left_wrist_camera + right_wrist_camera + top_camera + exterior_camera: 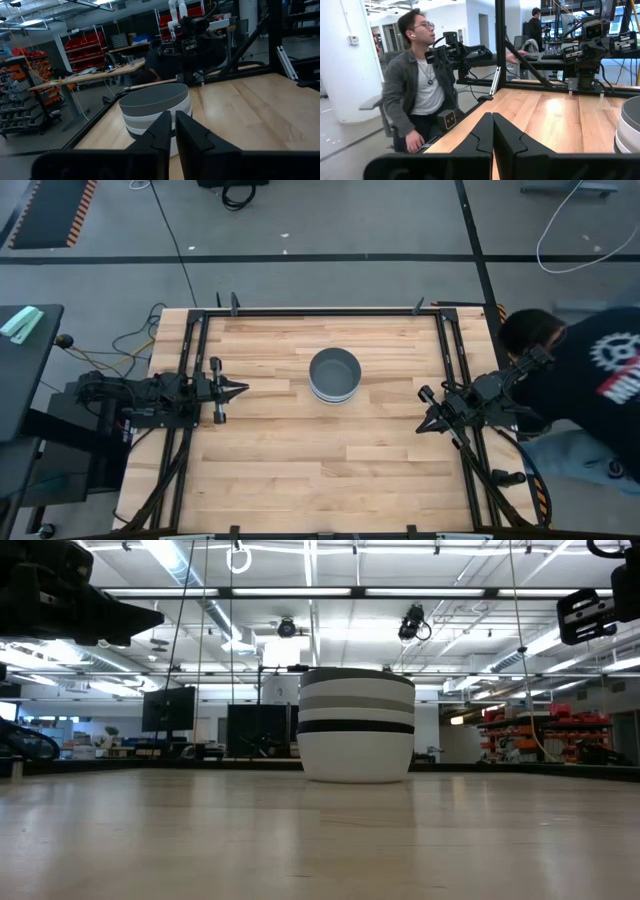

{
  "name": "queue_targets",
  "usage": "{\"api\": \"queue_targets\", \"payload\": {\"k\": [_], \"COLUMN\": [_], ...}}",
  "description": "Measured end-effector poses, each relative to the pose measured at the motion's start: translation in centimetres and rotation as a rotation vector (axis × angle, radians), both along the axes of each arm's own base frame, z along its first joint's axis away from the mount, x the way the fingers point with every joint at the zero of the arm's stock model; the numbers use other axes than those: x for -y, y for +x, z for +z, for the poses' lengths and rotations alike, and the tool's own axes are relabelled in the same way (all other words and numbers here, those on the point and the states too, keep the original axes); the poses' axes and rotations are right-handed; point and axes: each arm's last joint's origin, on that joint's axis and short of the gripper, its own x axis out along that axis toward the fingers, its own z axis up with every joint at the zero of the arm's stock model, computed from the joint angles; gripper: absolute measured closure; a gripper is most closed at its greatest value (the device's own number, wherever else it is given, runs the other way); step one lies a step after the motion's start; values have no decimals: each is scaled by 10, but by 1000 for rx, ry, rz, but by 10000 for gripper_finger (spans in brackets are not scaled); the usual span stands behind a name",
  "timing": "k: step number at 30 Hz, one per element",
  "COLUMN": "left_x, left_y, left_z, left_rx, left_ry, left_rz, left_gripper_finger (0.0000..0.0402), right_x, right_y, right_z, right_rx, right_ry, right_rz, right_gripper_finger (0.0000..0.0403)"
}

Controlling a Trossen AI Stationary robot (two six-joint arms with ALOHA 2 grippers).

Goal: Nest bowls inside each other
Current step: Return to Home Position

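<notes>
The bowls [334, 374] stand nested in one stack on the middle of the table, a dark grey bowl on top. In the low view the stack [356, 725] shows white, grey and black bands and rests on its white bottom bowl. My left gripper [242, 389] is shut, raised off the table to the left of the stack and pointing at it; its wrist view shows the stack [156, 111] just ahead. My right gripper [421, 428] is shut near the table's right edge, away from the stack [630, 125].
A black metal frame [320, 311] runs round the table's edges. A person in dark clothes [585, 380] leans in at the right side, close to my right arm. Another person [417, 80] sits beyond the table's left side. Bare wood lies all round the stack.
</notes>
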Motion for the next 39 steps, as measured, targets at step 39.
{"api": "queue_targets", "payload": {"k": [39], "left_x": [0], "left_y": [0], "left_z": [0], "left_rx": [1], "left_ry": [0], "left_rz": [0], "left_gripper_finger": [371], "right_x": [0], "right_y": [0], "right_z": [0], "right_rx": [0], "right_ry": [0], "right_rz": [0], "right_gripper_finger": [395]}}
